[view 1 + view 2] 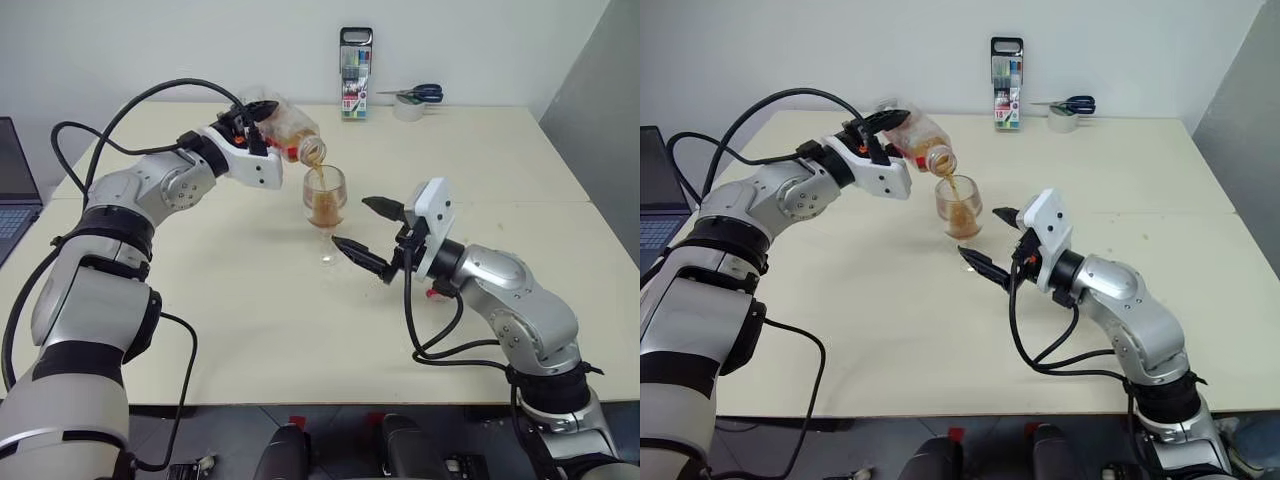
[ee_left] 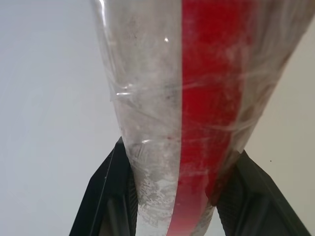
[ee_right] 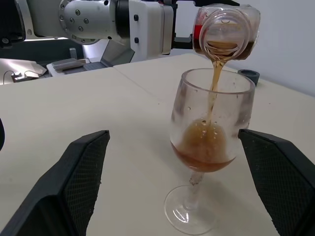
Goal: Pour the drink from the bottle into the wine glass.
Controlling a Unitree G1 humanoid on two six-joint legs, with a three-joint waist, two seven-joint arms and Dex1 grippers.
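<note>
Pouring is under way. My left claw point(image 1: 252, 118) is clamped on the bottle point(image 1: 285, 128), tipped mouth-down just above the wine glass point(image 1: 325, 200), which stands upright near the middle of the table point(image 1: 250, 320). A thin stream of the drink point(image 3: 212, 93) falls into the bowl, which is partly filled. My right claw point(image 1: 370, 232) stands wide beside the glass, its fingers pointing toward the glass, apart from it. Next, I judge, hold the tilt steady, then right the bottle before the bowl overfills.
</note>
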